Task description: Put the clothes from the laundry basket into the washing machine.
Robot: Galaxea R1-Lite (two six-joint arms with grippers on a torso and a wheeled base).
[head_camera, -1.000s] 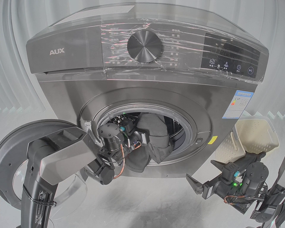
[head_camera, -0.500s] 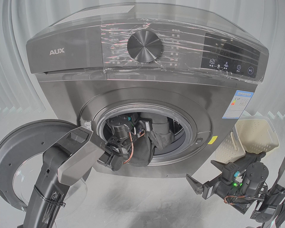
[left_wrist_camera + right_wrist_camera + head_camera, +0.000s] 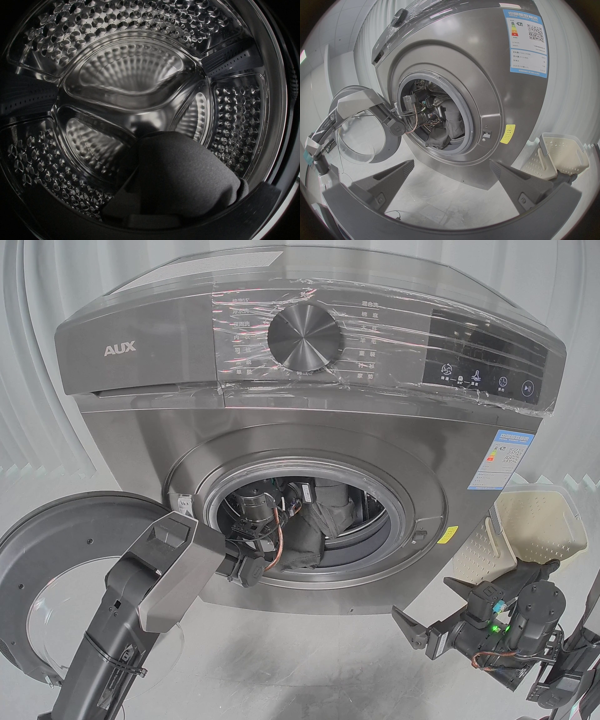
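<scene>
The grey washing machine [image 3: 187, 440] stands with its round door [image 3: 37, 565] swung open to the left. My left gripper [image 3: 310, 497] is inside the door opening, shut on a dark grey garment [image 3: 306, 540] that hangs from it just within the rim. In the left wrist view the garment [image 3: 181, 175] bulges up in front of the steel drum [image 3: 131, 72] and hides the fingers. From the right wrist view the garment [image 3: 450, 122] droops inside the opening. My right gripper [image 3: 431, 609] hangs open and holds nothing, low at the front right; its own view shows the gripper [image 3: 453, 184] spread wide.
A cream laundry basket [image 3: 550, 521] stands on the floor right of the machine, close behind the right arm; the basket [image 3: 562, 153] shows a bare perforated inside. The open door takes up the floor at the left. Bare floor lies before the machine.
My left arm has pushed deeper into the drum, carrying the garment; the cloth that hung out over the door rim is now inside it. The right arm has not moved.
</scene>
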